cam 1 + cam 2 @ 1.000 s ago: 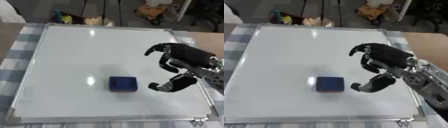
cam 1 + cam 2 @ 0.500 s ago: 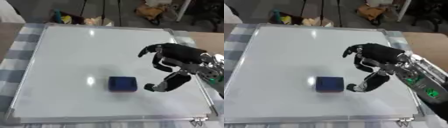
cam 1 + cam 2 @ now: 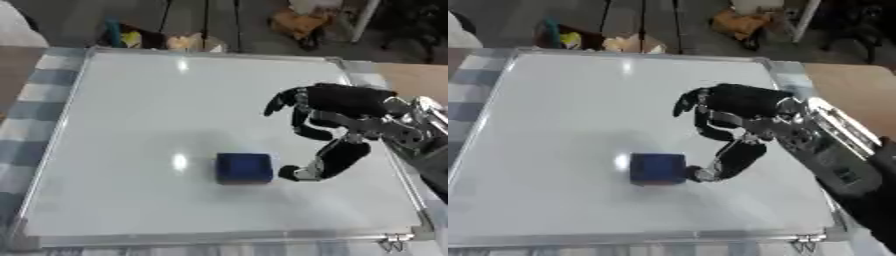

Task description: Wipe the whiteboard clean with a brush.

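The brush (image 3: 244,168) is a small dark blue block, about square from above. It lies flat on the whiteboard (image 3: 149,110), a little below the middle and toward the near edge. The whiteboard is big and white with a thin silver frame, and it shines where the lights hit it. I see no marks or writing on the board, and no label on the brush, though the pictures are a bit blurry, so tiny marks may be missed.

The right hand (image 3: 337,107) is black and comes in from the right side. Its fingers (image 3: 302,110) are curled downward over the board, and its thumb (image 3: 324,162) reaches down and to the left. The tip of the thumb is just beside the right edge of the brush, maybe touching it. The hand holds nothing.

A second ago the hand was farther to the right, well apart from the brush. Now it is closer. The brush lies in the same spot on the board.

The whiteboard lies on a tabletop with a blue and white checked cloth (image 3: 31,107).
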`<move>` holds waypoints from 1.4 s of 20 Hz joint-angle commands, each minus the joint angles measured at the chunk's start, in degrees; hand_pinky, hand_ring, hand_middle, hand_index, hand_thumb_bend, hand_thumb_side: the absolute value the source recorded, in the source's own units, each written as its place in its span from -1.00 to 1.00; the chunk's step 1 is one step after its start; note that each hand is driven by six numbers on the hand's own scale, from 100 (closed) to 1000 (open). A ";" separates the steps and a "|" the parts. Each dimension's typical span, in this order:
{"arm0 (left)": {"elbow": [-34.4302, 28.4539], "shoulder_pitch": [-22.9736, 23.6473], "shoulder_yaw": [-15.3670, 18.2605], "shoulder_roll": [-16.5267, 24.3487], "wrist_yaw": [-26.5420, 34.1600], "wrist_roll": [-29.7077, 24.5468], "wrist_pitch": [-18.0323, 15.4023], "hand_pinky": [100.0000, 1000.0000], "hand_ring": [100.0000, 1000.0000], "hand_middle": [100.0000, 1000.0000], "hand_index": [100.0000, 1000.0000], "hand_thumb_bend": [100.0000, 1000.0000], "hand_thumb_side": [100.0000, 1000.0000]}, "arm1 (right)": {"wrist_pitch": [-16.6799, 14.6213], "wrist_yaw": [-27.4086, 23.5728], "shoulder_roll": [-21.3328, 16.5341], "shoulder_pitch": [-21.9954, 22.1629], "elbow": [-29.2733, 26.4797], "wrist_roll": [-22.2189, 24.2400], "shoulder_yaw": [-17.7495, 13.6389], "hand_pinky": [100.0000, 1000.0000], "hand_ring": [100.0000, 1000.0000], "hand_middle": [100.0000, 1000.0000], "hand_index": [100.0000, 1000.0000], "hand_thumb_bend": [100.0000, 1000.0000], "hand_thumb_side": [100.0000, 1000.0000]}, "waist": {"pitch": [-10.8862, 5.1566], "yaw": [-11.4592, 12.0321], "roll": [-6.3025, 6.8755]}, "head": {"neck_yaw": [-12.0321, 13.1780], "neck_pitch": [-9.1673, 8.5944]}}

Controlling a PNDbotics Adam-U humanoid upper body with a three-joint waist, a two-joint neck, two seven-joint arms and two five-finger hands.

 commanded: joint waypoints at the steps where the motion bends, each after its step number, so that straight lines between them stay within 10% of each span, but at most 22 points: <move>1: -1.02 -0.32 -0.18 0.23 0.28 -0.16 -0.12 -0.37 0.34 0.12 0.11 -0.88 0.85 | 0.46 1.79 0.15 -1.42 -0.38 2.61 0.01 0.65 0.70 0.63 -0.99 -0.30 -0.25 | -1.26 -0.03 0.21 | -0.10 -0.37; 14: -1.02 -0.22 -0.14 0.39 0.22 -0.12 -0.17 -0.37 0.34 0.12 0.11 -0.88 0.85 | 1.95 2.61 4.75 -4.68 -0.56 13.28 0.18 0.60 0.67 0.60 -0.98 -0.28 -0.24 | -1.25 -0.81 0.38 | 0.72 -0.28; 28: -1.02 -0.33 -0.35 0.02 0.25 -0.47 -0.06 -0.37 0.34 0.12 0.10 -0.88 0.86 | 2.97 10.29 6.88 -5.12 0.28 8.63 3.47 0.61 0.63 0.57 -0.99 -0.38 -0.24 | -0.76 0.08 0.21 | -0.15 -0.56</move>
